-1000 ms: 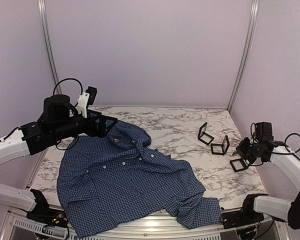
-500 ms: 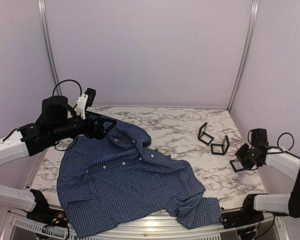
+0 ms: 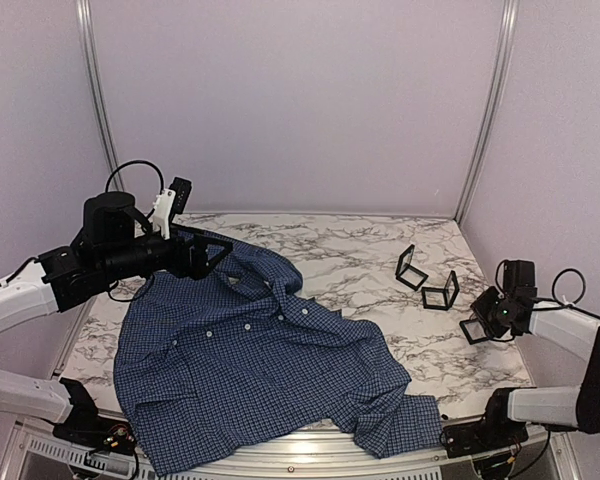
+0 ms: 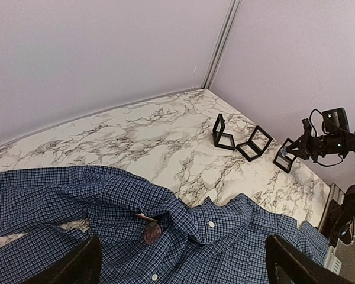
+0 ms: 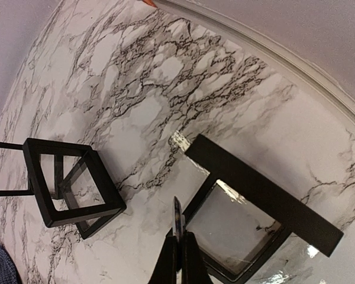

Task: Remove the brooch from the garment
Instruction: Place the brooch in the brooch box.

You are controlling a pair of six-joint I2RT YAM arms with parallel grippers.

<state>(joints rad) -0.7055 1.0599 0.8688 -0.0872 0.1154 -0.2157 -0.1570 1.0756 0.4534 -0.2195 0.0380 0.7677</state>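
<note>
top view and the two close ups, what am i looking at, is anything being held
Two robot arms bolted to a marble table. The wide picture is from a camera above; the other two are from cameras on each wrist. A blue checked shirt lies there, a small brooch sitting near its collar, plus three black frames. The left gripper hangs open over the shirt; the right gripper is shut by a frame. The right one holds a small, thin, shiny thing; the left holds nothing.

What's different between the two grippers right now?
The left gripper is wide open; the right gripper is shut. The left hangs above the shirt near its collar; the right is down at a black frame on the marble table. Both are black and two-fingered.
</note>
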